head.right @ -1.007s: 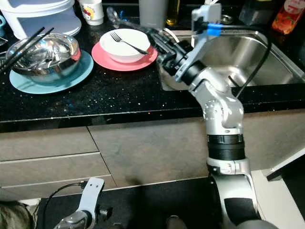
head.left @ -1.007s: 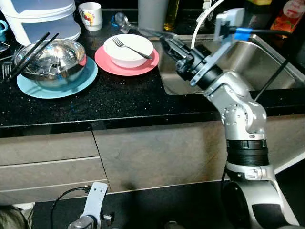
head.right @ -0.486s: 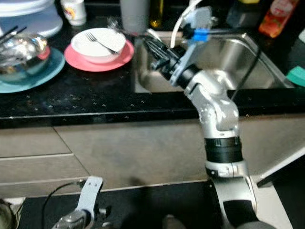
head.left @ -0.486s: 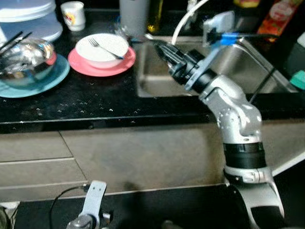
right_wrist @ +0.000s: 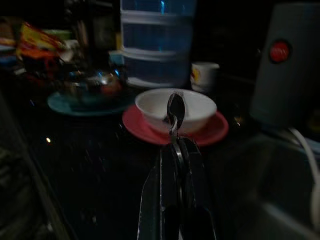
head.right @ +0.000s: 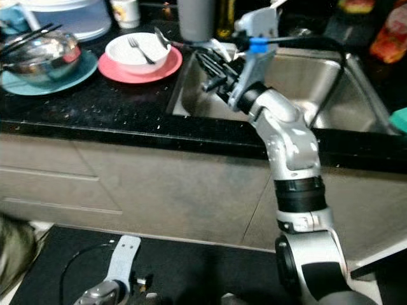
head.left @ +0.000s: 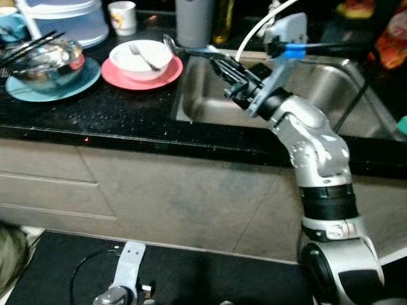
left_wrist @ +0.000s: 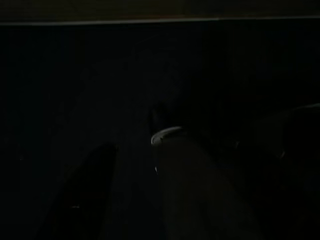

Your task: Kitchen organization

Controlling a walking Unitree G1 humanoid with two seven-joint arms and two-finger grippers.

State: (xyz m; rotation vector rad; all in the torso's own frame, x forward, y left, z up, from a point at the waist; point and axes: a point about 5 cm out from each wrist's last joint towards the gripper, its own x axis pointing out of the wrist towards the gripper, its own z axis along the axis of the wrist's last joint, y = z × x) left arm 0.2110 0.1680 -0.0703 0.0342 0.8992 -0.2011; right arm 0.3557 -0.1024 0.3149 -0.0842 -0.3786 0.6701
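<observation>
The right hand (head.left: 219, 62) is clamped on the handle of a spoon (right_wrist: 175, 111), fingers pressed together around it, holding it in the air above the near-left corner of the sink (head.left: 331, 89). The spoon's bowl sticks out past the fingertips toward the white bowl (head.left: 140, 56), just short of the pink plate (head.left: 142, 71) under it.

The left hand (head.left: 121, 279) hangs idle low by the floor; I cannot tell whether its fingers are apart or together.

Judging by how things lie, the tidying looks barely under way. A fork (head.left: 144, 53) rests in the white bowl on the pink plate. Farther left on the tabletop (head.left: 95, 105), a steel bowl (head.left: 46, 62) sits on a blue plate (head.left: 51, 86) with chopsticks (head.left: 28, 46) laid across its rim. A mug (head.left: 123, 16) and a stack of plastic containers (head.left: 62, 19) stand behind them. The sink basin itself appears bare, so no dishes have gone in. The spoon seems to be the one item in transit, with the fork, bowls, plates and chopsticks all left to deal with.
</observation>
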